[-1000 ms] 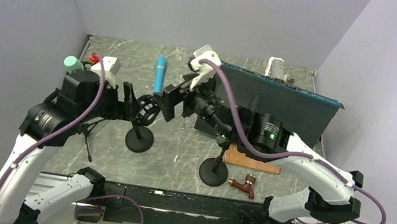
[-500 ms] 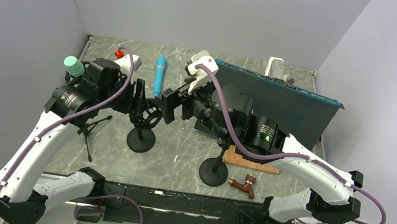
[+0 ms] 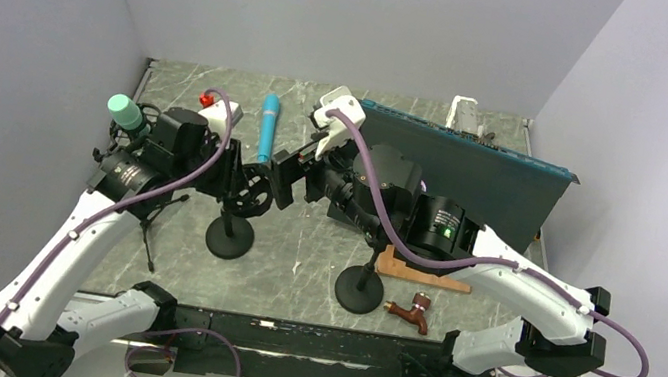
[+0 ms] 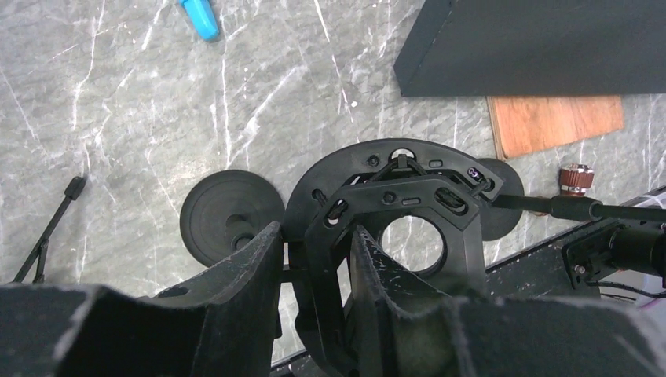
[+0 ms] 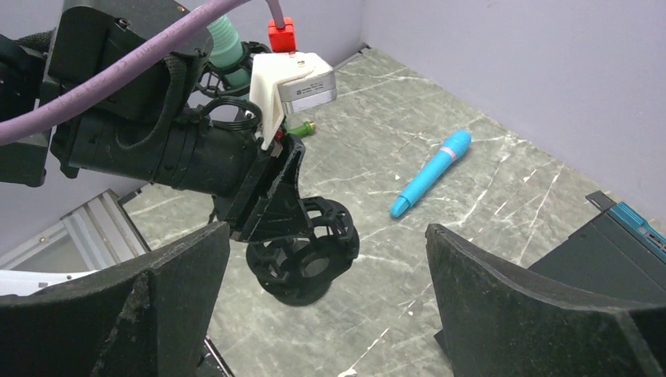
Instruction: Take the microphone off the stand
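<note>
Overhead, the blue cylindrical microphone (image 3: pixel 267 127) lies on the grey marbled surface (image 3: pixel 311 246), apart from the black shock-mount stand (image 3: pixel 230 236). Left wrist: the left hand (image 4: pixel 314 259) clamps the stand's empty ring. Right wrist: the right hand (image 5: pixel 326 251) is spread wide, holding nothing. Removal appears complete.

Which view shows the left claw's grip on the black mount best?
Left wrist: the left claw has both fingers on the black mount, with the contact in plain sight. Right wrist shows the mount side-on under that claw, with the contact partly hidden. Top external shows it small and from above, with the grip unclear.
</note>
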Robot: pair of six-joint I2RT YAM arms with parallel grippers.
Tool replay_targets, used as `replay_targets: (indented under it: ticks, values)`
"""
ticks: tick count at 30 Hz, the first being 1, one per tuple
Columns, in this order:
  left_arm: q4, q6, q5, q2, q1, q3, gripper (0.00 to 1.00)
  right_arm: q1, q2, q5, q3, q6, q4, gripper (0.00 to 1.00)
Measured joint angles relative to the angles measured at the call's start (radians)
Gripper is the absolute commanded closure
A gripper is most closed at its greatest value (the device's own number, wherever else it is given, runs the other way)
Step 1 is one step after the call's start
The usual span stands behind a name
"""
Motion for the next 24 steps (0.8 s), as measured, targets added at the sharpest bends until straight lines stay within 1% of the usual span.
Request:
replay_targets:
  ticks: [4,8,15,17,19,20,21,22,24]
  values:
    - [0.05,-0.016,0.002,-0.014,0.001,-0.043,0.67,0.0,0.0,0.001,0.0,0.0,0.0,0.02]
    - [0.111,-0.036,0.001,-0.061,0.02,-0.129,0.69,0.0,0.0,0.002,-0.001,0.0,0.002,0.02]
    - [0.163,-0.077,0.0,-0.133,0.067,-0.287,0.66,0.0,0.001,0.009,-0.009,0.0,0.003,0.01]
    - [0.18,-0.085,0.0,-0.145,0.081,-0.299,0.65,0.0,0.004,0.008,-0.009,0.0,0.003,0.01]
    - [0.178,-0.091,0.002,-0.153,0.087,-0.303,0.73,0.0,0.008,0.008,-0.009,0.0,0.002,0.01]
    - [0.178,-0.092,0.003,-0.151,0.088,-0.301,0.84,0.0,0.012,0.008,-0.009,0.0,0.003,0.01]
    - [0.172,-0.091,0.004,-0.147,0.089,-0.294,0.98,0.0,0.015,0.008,-0.009,0.0,0.002,0.01]
    - [0.166,-0.09,0.005,-0.144,0.09,-0.286,1.0,0.0,0.019,0.008,-0.009,0.0,0.002,0.01]
    - [0.135,-0.087,0.007,-0.122,0.091,-0.255,1.0,0.0,0.023,0.008,-0.009,0.0,0.0,0.0]
